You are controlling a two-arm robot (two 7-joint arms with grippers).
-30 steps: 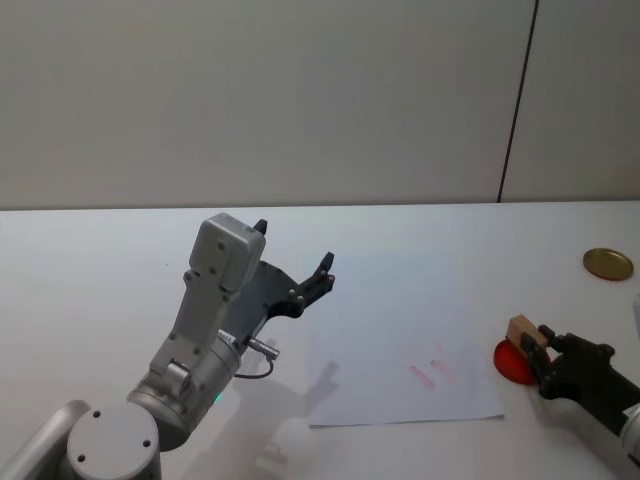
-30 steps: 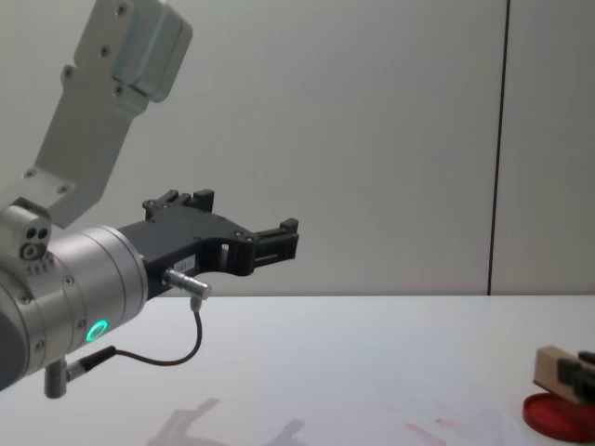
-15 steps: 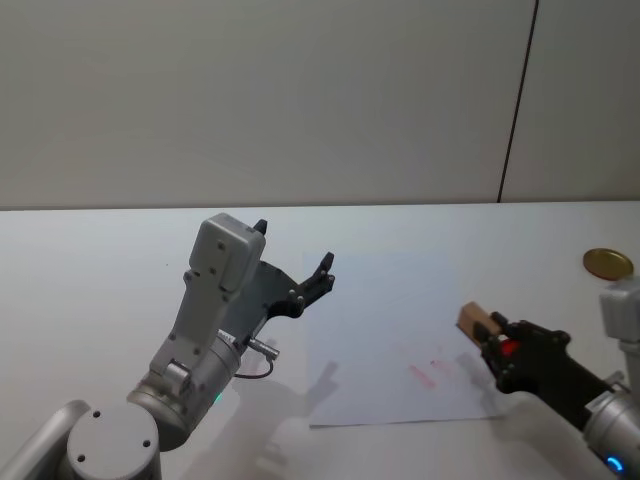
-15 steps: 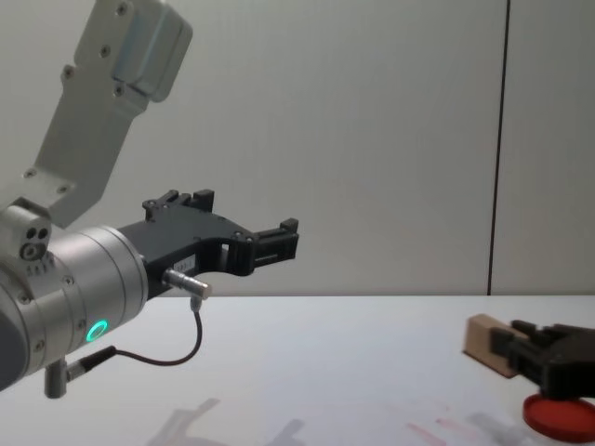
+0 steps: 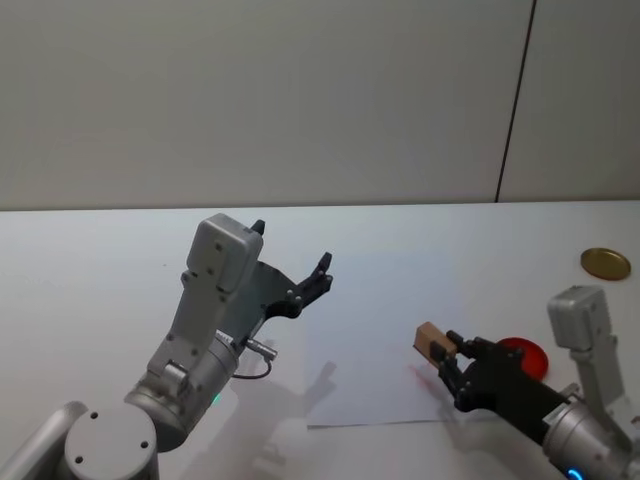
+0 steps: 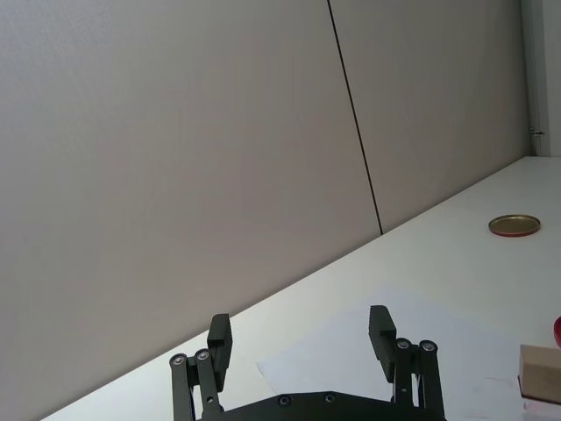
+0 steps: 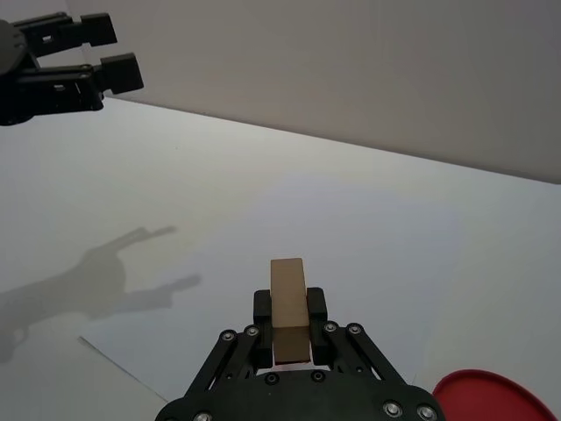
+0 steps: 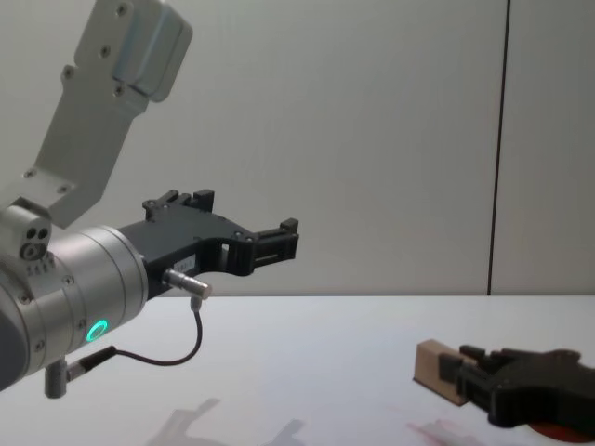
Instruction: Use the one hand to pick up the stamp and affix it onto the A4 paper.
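Jaws of the right gripper (image 5: 452, 360) are clamped on the stamp (image 5: 432, 341), its free end left projecting for pressing; it is held low over the A4 paper (image 5: 380, 300). Left gripper (image 5: 292, 247) is parked raised, jaws spread.

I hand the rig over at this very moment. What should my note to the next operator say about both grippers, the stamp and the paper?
Left gripper: open, raised over the table to the left of the A4 paper, idle.
Right gripper: shut on the stamp, held over the paper's near right part, apparently not touching the sheet.
Red disc: on the table by the paper's right edge.
Done: stamp picked up.
Left: lower it and press it onto the paper.
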